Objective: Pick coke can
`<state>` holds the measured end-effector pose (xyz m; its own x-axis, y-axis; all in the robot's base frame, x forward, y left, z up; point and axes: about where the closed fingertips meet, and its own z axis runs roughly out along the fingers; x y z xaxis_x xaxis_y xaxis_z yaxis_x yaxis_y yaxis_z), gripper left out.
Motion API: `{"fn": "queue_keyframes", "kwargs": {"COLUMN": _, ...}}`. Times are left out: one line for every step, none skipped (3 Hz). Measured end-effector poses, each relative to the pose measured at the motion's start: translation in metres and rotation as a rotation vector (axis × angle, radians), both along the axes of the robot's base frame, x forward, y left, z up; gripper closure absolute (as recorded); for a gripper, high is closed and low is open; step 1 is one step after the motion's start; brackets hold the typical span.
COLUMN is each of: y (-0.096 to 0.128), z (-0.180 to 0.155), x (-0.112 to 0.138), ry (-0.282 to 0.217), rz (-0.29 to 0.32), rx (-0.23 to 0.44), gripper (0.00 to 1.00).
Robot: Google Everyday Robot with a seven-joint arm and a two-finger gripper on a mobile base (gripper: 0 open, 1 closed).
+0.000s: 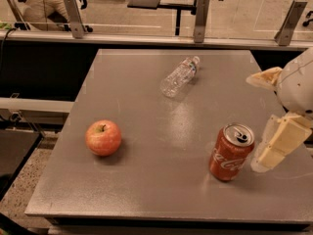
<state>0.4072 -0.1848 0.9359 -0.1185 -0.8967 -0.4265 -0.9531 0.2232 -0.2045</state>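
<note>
The coke can (231, 152), red with white script and a silver top with pull tab, stands upright on the grey table (146, 131) at the front right. My gripper (255, 123) is at the right edge of the view, just right of the can and a little above the table. It is open: one cream finger (264, 77) is behind the can and the other finger (279, 143) hangs close beside the can's right side, not touching it. Nothing is held.
A red apple (103, 137) sits at the front left of the table. A clear plastic bottle (180, 76) lies on its side towards the back middle. A railing with metal posts (200, 13) runs behind the table.
</note>
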Motion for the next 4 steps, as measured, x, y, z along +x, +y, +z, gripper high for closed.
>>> {"fn": "queue_keyframes", "kwargs": {"y": 0.013, "z": -0.022, "x": -0.004, "ry": 0.013, "rz": 0.037, "rx": 0.051, "gripper": 0.0}}
{"fn": "queue_keyframes", "kwargs": {"y": 0.02, "z": -0.034, "x": -0.006, "ry": 0.027, "rz": 0.063, "rx": 0.079, "gripper": 0.18}}
{"fn": "queue_keyframes", "kwargs": {"y": 0.026, "z": -0.034, "x": -0.01, "ry": 0.035, "rz": 0.087, "rx": 0.111, "gripper": 0.41}}
{"fn": "queue_keyframes", "kwargs": {"y": 0.03, "z": -0.028, "x": -0.013, "ry": 0.035, "rz": 0.101, "rx": 0.139, "gripper": 0.64}}
